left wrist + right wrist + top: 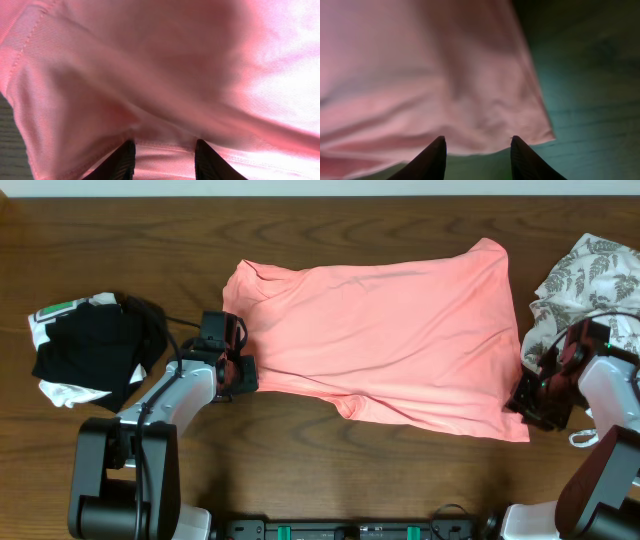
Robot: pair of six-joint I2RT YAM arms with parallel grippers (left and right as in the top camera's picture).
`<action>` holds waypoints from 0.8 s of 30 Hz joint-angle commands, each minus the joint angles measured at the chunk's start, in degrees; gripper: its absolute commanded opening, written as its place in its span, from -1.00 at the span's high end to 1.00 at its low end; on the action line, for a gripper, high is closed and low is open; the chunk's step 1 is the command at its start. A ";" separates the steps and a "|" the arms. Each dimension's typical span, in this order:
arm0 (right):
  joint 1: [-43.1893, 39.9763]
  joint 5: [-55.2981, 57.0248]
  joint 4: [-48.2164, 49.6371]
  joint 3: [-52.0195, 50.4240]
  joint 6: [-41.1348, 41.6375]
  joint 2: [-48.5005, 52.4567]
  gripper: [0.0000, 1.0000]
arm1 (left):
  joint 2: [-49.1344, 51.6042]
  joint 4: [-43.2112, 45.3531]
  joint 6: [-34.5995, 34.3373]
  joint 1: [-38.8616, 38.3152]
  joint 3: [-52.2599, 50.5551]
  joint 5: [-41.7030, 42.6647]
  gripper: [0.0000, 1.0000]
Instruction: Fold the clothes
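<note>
L claw (244,373), 9 o'clock: jaws spread astride salmon T-shirt (390,330) hem. R claw (526,402), 4 o'clock: jaws parted, corner ungripped. Risk: uneven bite → skewed fold.

No text, brand, number or sign can be read in any view. A small green patch (62,309) on the black-and-white bundle (95,350), near the desk's (320,450) left edge, is too small to make out.

Black-and-white bundle (95,352) leftward (leaf-print garment (588,272) rightward)
</note>
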 commanded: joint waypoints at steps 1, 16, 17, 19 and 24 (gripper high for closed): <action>-1.07 5.62 2.14 -2.75 5.42 -0.04 0.18 | 5.40 -2.67 -0.74 0.46 -5.16 -1.99 0.19; -1.75 6.10 5.07 -8.74 10.29 -0.04 0.26 | 5.40 -2.62 -0.74 0.46 -5.16 -1.99 0.18; -1.75 6.10 4.94 -8.76 10.29 -0.04 0.27 | 5.40 -2.62 -0.74 0.46 -5.16 -1.99 0.18; -1.75 6.19 4.70 -8.76 10.27 -0.04 0.28 | 5.40 -2.62 -0.74 0.46 -5.16 -1.99 0.18; -1.75 6.97 4.48 -8.90 9.14 -0.04 0.27 | 5.40 -2.62 -0.74 0.46 -5.16 -1.99 0.18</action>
